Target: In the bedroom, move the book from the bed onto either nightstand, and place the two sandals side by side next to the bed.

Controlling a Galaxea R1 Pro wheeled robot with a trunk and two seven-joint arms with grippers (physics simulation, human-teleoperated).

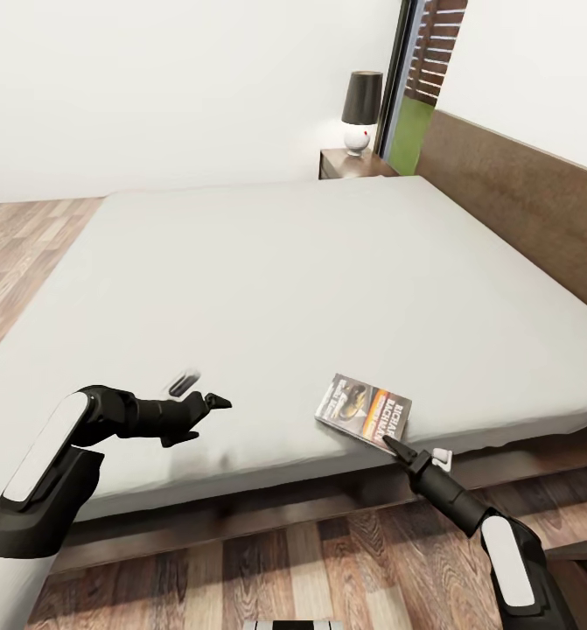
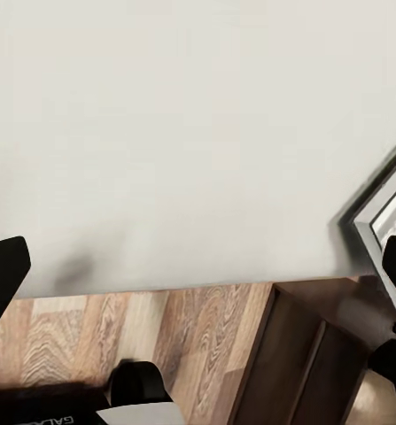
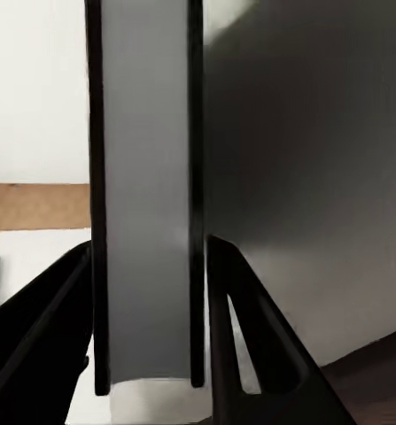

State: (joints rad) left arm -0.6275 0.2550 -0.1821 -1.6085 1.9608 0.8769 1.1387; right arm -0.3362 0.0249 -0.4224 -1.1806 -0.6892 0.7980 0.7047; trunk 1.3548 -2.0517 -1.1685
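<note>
Nearest, our right tool (image 1: 396, 446) closed on the book (image 1: 364, 409), book's edge between both fingers, at bed (image 1: 267, 262) edge, 5 o'clock; left tool (image 1: 213, 402) spread wide, 7 o'clock; nightstand (image 1: 350, 164) far, 1 o'clock; transfer pending, we judge

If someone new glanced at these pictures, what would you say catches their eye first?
Probably the large grey bed spreading across the head view, with the small dark book lying near its front edge. The right end effector has its fingers either side of the book's edge, seen up close in the right wrist view. At the far corner, a black-shaded lamp stands on the nightstand.
</note>
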